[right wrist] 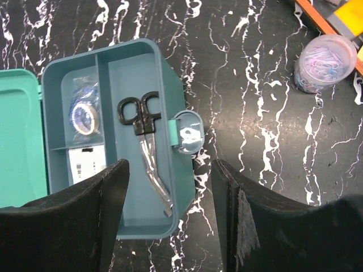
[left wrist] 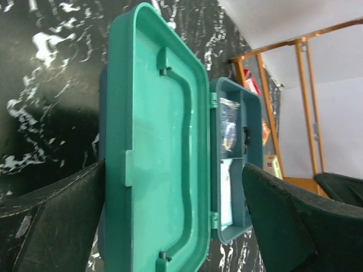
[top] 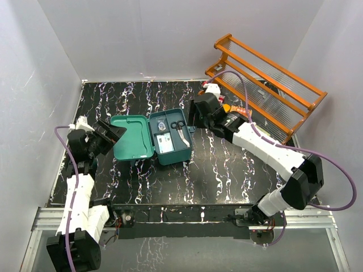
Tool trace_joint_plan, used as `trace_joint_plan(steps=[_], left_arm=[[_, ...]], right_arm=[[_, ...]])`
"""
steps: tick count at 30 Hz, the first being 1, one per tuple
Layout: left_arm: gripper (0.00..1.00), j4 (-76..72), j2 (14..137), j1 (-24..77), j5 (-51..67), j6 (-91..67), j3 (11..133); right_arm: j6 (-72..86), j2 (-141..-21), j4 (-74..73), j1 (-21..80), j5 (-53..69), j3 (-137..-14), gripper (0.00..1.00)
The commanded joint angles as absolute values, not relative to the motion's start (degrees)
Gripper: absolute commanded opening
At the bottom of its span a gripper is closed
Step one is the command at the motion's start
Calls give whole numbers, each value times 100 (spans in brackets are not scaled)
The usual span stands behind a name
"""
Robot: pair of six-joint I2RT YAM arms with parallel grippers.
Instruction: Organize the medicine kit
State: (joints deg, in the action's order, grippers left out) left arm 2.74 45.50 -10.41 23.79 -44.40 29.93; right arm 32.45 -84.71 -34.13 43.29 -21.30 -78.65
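Three pale walls (top: 147, 34), black white-veined tabletop (top: 227, 170), open medicine kit (top: 173, 158), orange rack (top: 270, 66)

Kit (top: 173, 136): teal-green plastic box, rounded corners, set near the middle of the table (top: 227, 170). Lid (top: 131, 137) is swung fully open, laid flat leftward. Divided base is exposed; latch (right wrist: 187, 131) is undone.
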Motion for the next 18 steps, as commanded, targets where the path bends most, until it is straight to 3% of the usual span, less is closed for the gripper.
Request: trace_joint_plan(steps=[1, 6, 10, 18], left_arm=[[99, 427, 4838, -1046, 3429, -4369, 3632], [98, 407, 5430, -1046, 4411, -4464, 4154], [95, -591, 6097, -1047, 5740, -5171, 4323], [93, -1162, 6559, -969, 5910, -6010, 5050]], right_arm=[[3312, -8246, -2614, 3746, -1035, -7439, 58], [3460, -8213, -2032, 3378, -83, -6953, 58], [3577, -8162, -1793, 3121, 307, -6708, 58], [3503, -8011, -1706, 2694, 545, -6436, 58]])
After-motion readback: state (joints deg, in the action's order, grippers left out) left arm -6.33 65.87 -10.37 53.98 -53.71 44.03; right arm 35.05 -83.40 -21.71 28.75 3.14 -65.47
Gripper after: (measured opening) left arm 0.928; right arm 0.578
